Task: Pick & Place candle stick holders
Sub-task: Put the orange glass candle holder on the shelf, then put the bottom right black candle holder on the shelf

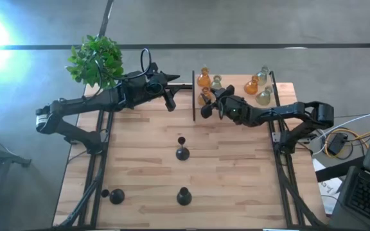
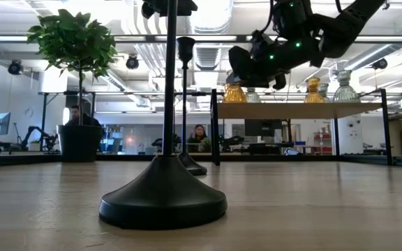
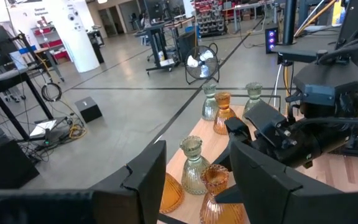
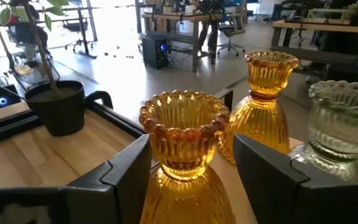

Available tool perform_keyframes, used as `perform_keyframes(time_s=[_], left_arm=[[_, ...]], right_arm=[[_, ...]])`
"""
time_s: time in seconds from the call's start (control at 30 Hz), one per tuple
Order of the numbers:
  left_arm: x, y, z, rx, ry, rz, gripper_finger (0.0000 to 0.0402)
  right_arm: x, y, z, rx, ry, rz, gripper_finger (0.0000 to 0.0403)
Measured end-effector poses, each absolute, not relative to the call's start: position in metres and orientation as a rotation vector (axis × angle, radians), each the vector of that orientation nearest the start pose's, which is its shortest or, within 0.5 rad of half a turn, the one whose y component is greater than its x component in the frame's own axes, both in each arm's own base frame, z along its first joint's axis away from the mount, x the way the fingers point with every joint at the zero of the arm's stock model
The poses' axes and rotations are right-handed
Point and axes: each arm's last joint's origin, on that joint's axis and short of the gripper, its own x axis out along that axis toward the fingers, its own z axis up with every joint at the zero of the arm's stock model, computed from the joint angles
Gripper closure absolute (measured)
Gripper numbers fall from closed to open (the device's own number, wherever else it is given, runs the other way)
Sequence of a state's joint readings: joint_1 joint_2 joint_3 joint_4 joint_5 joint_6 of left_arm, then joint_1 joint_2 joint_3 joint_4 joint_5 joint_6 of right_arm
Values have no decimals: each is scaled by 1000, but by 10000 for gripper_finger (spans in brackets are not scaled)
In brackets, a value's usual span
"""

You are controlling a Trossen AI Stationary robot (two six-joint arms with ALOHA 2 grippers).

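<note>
Flanking 1 amber holder [image 4: 182, 155], open right gripper [image 4: 191, 171]; 2 more holders [image 4: 269, 102] close behind; left gripper [image 3: 191, 180] open.

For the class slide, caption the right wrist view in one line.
Right gripper open around an amber candle holder, another amber holder and a clear one behind.

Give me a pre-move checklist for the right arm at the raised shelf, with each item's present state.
1. Right gripper fingers open around the near amber holder: ok, a finger stands on each side of its neck.
2. Holder upright: ok.
3. Holder seated on the raised shelf rather than lifted: ok.
4. Neighbours clear of the fingers: not ok, a second amber holder and a pale clear holder crowd close.
5. Left gripper clear of the right arm: ok, it hovers open just beside the shelf.
6. Black holders on the table upright: ok.
</note>
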State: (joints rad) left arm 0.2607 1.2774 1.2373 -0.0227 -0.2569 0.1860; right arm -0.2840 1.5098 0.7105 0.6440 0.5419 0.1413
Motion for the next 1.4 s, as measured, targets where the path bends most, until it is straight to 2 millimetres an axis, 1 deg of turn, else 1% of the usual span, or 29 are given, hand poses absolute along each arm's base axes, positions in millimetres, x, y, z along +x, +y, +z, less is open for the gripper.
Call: perform_keyframes(time_s=[0.23,0.47,0.6,0.7,0.87,0.97,1.07,1.2,1.3,1.4], left_arm=[[275,81,400,182,112,511,219],[275,81,400,182,111,511,219],[275,81,401,182,109,511,219],[275,81,401,182,108,511,219],[275,81,401,182,108,510,219],[275,81,401,182,108,510,219],[275,81,401,182,108,510,219],[275,81,401,177,99,511,219],[275,81,402,173,94,512,219],[274,81,402,161,96,512,219]], right_arm=[[281,-94,233,170,106,-826,183],[268,-87,254,185,83,-746,183],[260,-81,270,194,29,-688,183],[253,-77,291,208,-43,-609,184],[233,-67,341,173,-202,-433,184],[220,-61,366,131,-217,-360,184],[206,-56,388,95,-147,-339,184],[191,-47,413,32,22,-321,184],[181,-39,429,1,166,-290,184],[172,-32,443,11,287,-256,184]])
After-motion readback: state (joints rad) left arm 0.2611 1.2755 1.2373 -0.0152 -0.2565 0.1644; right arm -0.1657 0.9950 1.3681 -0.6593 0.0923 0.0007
